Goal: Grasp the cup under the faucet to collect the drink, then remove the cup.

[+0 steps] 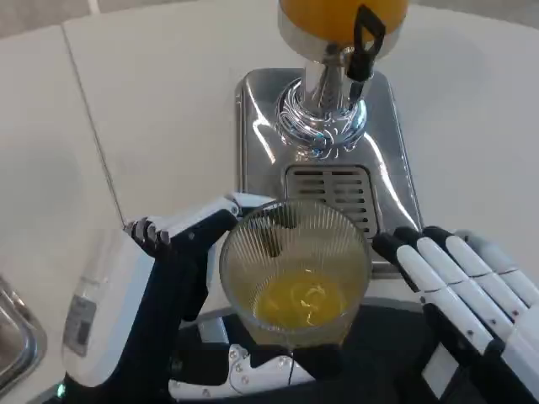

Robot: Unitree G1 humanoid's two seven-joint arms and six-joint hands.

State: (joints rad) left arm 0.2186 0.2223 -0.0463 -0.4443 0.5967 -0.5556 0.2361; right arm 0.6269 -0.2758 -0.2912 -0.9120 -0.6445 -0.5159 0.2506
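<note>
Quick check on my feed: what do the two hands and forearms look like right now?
The left hand has a white back with a grey label, black palm parts, and white-and-black fingers. The right hand shows white fingers with black tips and black gaps between them.

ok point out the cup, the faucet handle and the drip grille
cup (295, 252): head view, on its ribbed glass wall
faucet handle (368, 38): head view, on the black lever
drip grille (333, 187): head view, on the slotted metal

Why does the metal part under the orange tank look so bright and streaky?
In the head view, overhead light glares off the polished dispenser base, leaving white streaks; the ribbed cup held by the left hand is sharp, its juice glinting; the right hand looks slightly soft at the frame edge.
</note>
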